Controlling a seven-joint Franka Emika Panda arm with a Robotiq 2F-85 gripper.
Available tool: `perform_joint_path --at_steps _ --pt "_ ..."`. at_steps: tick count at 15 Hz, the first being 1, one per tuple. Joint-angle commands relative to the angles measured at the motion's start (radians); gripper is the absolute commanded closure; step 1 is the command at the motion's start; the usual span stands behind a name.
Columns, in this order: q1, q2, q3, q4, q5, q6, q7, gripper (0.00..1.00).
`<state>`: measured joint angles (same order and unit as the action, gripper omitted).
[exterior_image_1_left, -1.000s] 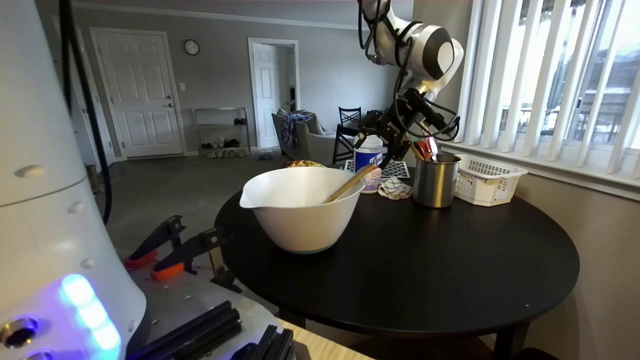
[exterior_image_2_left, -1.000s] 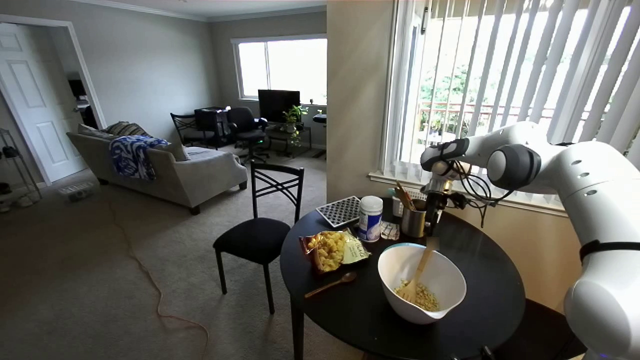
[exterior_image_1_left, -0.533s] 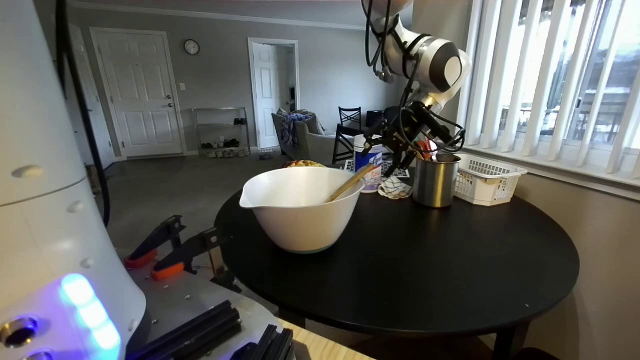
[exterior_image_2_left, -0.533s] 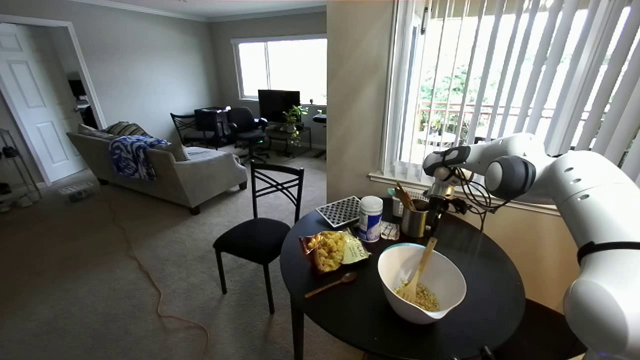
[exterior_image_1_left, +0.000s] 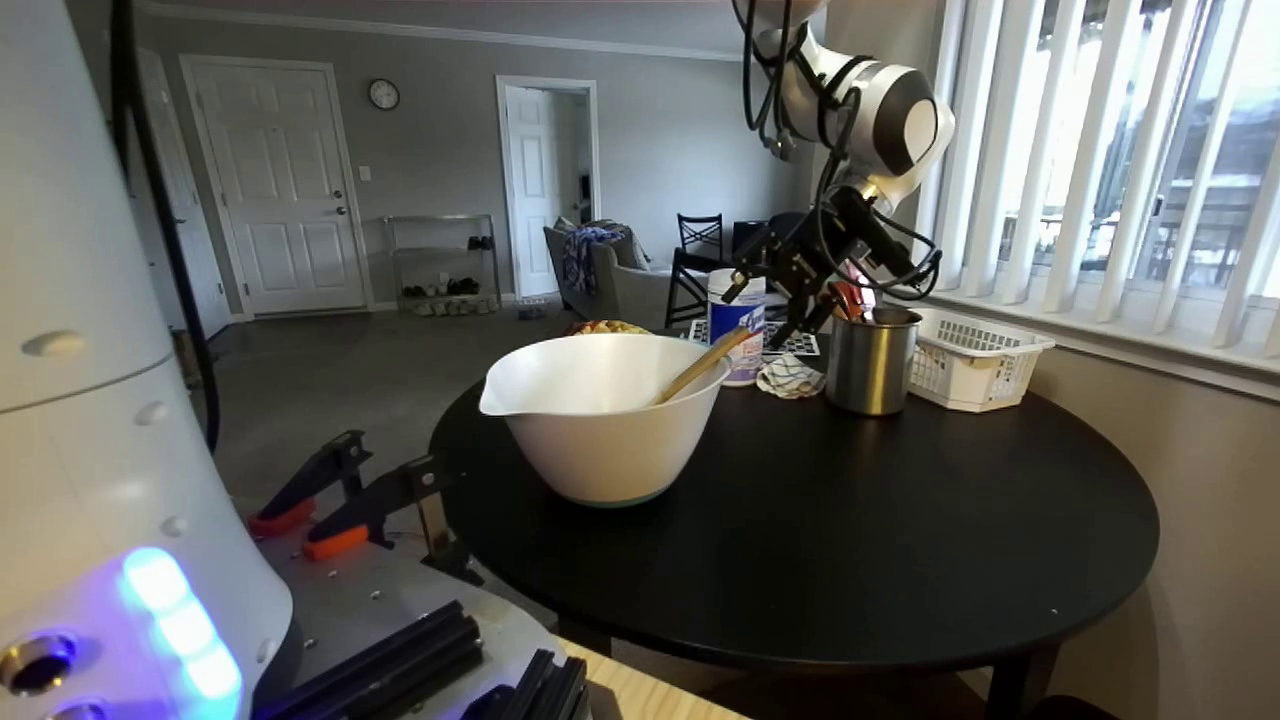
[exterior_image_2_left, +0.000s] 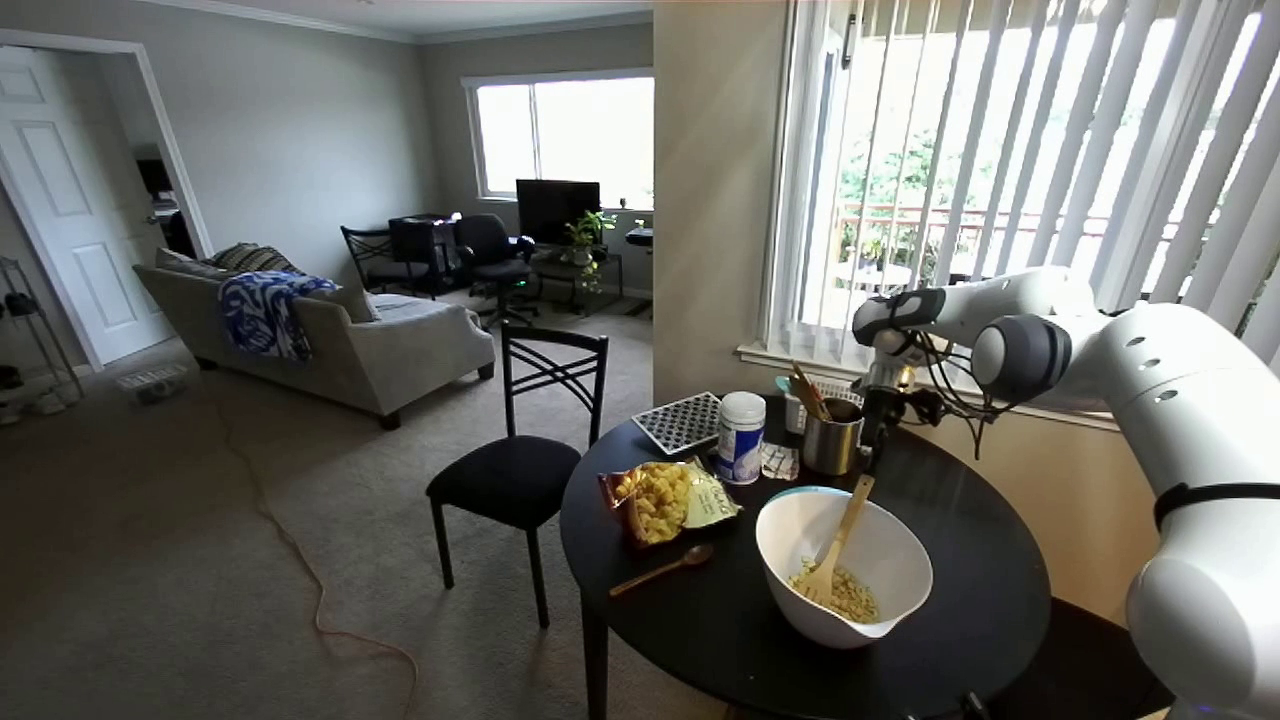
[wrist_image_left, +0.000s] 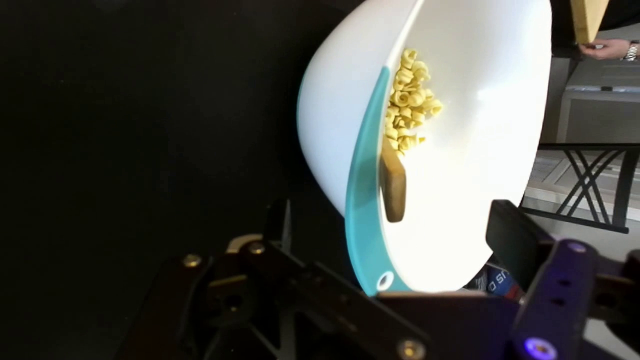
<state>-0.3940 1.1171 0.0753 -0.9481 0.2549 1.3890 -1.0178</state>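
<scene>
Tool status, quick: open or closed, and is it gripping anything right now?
Tool: open, jaws wide apart, holding nothing; the wooden spatula leans ungripped in the white mixing bowl.

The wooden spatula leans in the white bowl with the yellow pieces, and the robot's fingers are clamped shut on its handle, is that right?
Not quite: the wrist view shows the fingers spread open, not clamped on the handle. The wooden spatula does lean in the white bowl with the yellow pieces.
</scene>
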Motion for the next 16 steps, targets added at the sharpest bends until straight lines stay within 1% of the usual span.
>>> perform_joint_path --at_steps 1,6,10,15,16 --pt "-0.010 -0.019 0.001 -0.026 0.010 0.010 0.000 0.00" --pt "-0.020 -0.037 0.003 -0.053 0.019 0.027 0.008 0.00" --pt "-0.003 -0.056 -0.003 -0.092 0.007 0.079 0.012 0.00" --pt "-0.001 -0.068 0.000 -0.124 0.010 0.125 0.015 0.00" --pt "-0.003 -0.011 0.001 -0.042 0.000 0.089 0.001 0.00"
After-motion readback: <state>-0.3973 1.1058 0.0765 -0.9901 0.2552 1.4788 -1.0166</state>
